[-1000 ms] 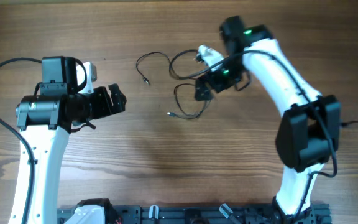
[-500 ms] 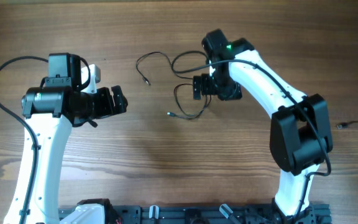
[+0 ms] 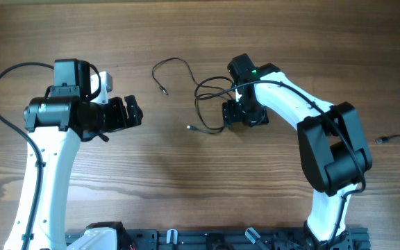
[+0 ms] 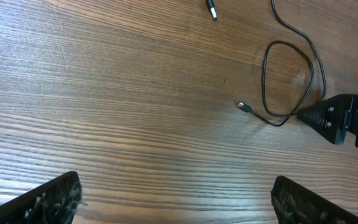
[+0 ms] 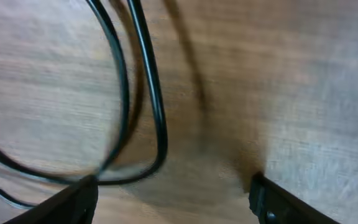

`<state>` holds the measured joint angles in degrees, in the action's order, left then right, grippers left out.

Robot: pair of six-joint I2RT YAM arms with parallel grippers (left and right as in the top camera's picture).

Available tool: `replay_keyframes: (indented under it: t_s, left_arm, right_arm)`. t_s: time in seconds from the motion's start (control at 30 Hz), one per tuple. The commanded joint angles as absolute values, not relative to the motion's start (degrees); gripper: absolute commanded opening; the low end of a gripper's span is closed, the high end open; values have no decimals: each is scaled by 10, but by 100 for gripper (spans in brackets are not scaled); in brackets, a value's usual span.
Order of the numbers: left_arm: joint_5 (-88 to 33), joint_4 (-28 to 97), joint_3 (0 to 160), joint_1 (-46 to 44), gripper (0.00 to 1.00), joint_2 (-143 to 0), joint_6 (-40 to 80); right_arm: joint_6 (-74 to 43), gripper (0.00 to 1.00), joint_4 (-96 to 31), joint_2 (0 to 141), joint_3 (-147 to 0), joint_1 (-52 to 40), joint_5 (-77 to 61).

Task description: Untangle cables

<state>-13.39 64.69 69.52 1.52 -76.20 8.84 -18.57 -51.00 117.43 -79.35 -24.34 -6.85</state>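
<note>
Up toward 12 o'clock on the desk (image 3: 186,180), your cables (image 3: 197,104) are lying flat as a few loose, overlapping loops rather than a tight knot. One strand wanders off toward 10 o'clock and ends in a small plug (image 3: 164,90). Another plug (image 3: 189,127) sits at the 7 o'clock end of the lower loop, pointing away from the bunch.

Your right gripper (image 3: 225,112) is down low at the 4 o'clock edge of that lower loop, aimed toward 9 o'clock. On its wrist cam the fingers (image 5: 79,199) stand apart with bare wood between them and nothing pinched. Two strands of cable (image 5: 151,87) curve down just ahead of the gap and bend off toward the 9 o'clock finger. It's too blurry to tell whether the wire actually touches that finger.

Your left gripper (image 3: 134,111) is well off at 9 o'clock from the cables, hanging over bare desk with its fingers (image 4: 48,199) spread wide and holding nothing. Its wrist cam sees the lower loop (image 4: 264,81) at about 2 o'clock, with the right gripper (image 4: 309,117) just beside the loop's 3 o'clock side.
</note>
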Motion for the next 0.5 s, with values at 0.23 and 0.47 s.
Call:
replay_keyframes:
  t_s: [0.23,0.47]
  left_arm:
    - [-139,650,692,17,100,-765,77]
    - [-139,663,692,17,100,-765,77]
  right_arm:
    - [-237,76,-420,1191,-780,-246,-136]
    - [-240,50,-373,1192,-715,-246,-134]
